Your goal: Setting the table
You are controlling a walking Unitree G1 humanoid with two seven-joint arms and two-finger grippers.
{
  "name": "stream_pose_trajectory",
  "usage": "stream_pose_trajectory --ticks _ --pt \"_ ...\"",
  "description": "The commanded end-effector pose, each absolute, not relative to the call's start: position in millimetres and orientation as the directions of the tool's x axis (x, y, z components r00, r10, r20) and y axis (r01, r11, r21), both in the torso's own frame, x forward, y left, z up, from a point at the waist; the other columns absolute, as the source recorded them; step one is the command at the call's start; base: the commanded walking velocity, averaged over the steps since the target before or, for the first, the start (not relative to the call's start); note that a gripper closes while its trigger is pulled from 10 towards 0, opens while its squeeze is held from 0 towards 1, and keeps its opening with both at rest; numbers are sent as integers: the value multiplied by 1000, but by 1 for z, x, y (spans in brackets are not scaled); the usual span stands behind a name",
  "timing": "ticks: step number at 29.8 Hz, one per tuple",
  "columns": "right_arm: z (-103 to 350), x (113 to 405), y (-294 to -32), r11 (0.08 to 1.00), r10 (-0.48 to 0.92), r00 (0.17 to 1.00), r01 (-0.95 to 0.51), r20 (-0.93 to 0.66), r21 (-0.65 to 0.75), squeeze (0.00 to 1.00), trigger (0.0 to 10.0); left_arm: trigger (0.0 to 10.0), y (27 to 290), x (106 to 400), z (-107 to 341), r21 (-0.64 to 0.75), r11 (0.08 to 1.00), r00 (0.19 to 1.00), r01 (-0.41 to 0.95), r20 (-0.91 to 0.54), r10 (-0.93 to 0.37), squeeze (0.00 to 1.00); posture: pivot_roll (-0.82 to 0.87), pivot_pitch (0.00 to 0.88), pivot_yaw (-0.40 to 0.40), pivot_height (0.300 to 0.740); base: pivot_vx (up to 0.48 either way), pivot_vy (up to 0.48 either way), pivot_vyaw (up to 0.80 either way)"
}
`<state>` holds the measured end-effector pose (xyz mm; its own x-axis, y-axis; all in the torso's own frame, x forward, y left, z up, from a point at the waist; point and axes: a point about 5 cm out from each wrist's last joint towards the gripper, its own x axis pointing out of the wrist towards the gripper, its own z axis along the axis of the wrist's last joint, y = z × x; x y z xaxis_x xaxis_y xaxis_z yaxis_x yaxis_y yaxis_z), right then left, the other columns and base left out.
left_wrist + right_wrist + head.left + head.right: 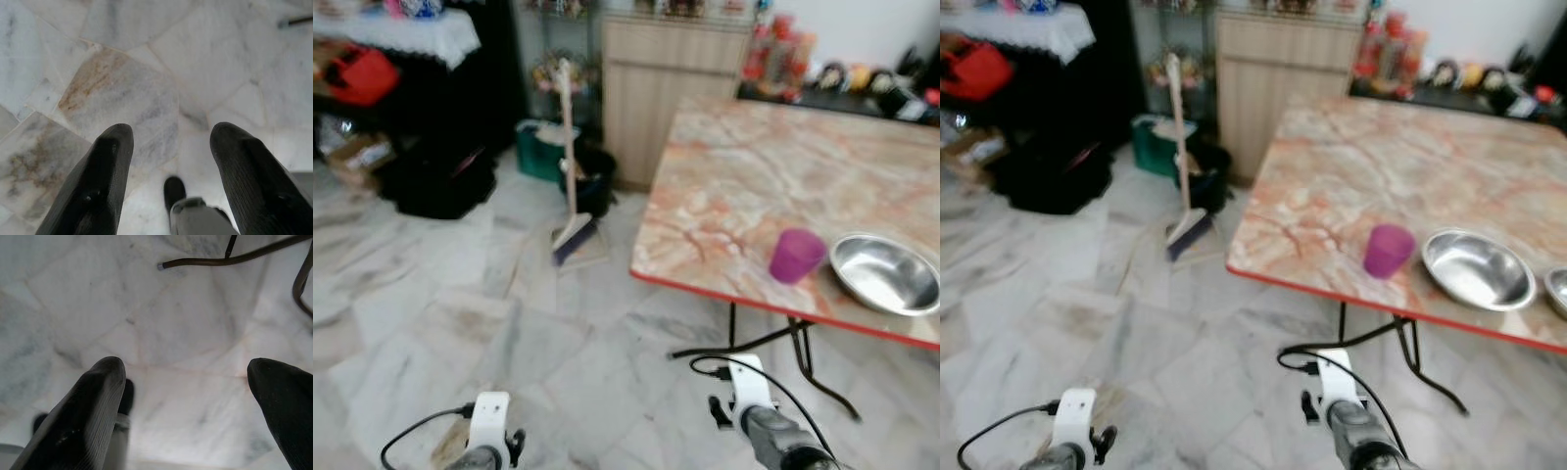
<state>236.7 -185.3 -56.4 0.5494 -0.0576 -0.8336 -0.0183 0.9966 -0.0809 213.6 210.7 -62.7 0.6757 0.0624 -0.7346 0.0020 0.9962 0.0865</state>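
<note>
Both arms hang low at the near edge, over pale marble floor (460, 323). Left gripper (168, 147): fingers spread apart, nothing between them, veined tiles below. Right gripper (188, 382): fingers wide apart, empty, above floor near the table's dark metal leg (230, 259).

Farther, on the right: folding table (754, 166) with a marbled orange-pink top and red edge. Near its front edge stands a purple cup (796, 256), upright. Just right of the cup, a steel bowl (884, 274), close beside it but not clearly touching. A second steel bowl's rim (1557, 291) shows at the far right.

Beyond, left of the table: broom (570, 186) standing by a green bin (538, 149); wooden cabinet (671, 69) behind.
</note>
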Motion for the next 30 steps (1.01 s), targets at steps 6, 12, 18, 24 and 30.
stream_pose_trajectory --ticks 6,12,18,24,30 --pt "-47 251 -185 996 -59 600 -14 -798 -85 0 10000 10000 211 213 -64 131 991 656 15 -750 89 0 143 50 -176 740 0 0 0" --pt "-43 255 -188 996 -75 610 16 -789 -83 0 10000 10000 208 220 -60 172 984 672 46 -734 97 0 158 58 -216 740 0 0 0" --pt "-41 257 -188 997 -75 621 21 -780 -79 0 10000 10000 208 222 -59 193 978 664 74 -742 96 0 157 50 -231 740 0 0 0" --pt "-42 257 -187 997 -70 621 22 -780 -72 0 10000 10000 208 222 -59 206 973 665 103 -742 86 0 148 34 -205 740 0 0 0" --pt "-43 255 -188 997 -75 627 40 -776 -65 0 10000 10000 206 220 -61 190 977 660 96 -747 80 0 88 0 -125 740 0 0 0"
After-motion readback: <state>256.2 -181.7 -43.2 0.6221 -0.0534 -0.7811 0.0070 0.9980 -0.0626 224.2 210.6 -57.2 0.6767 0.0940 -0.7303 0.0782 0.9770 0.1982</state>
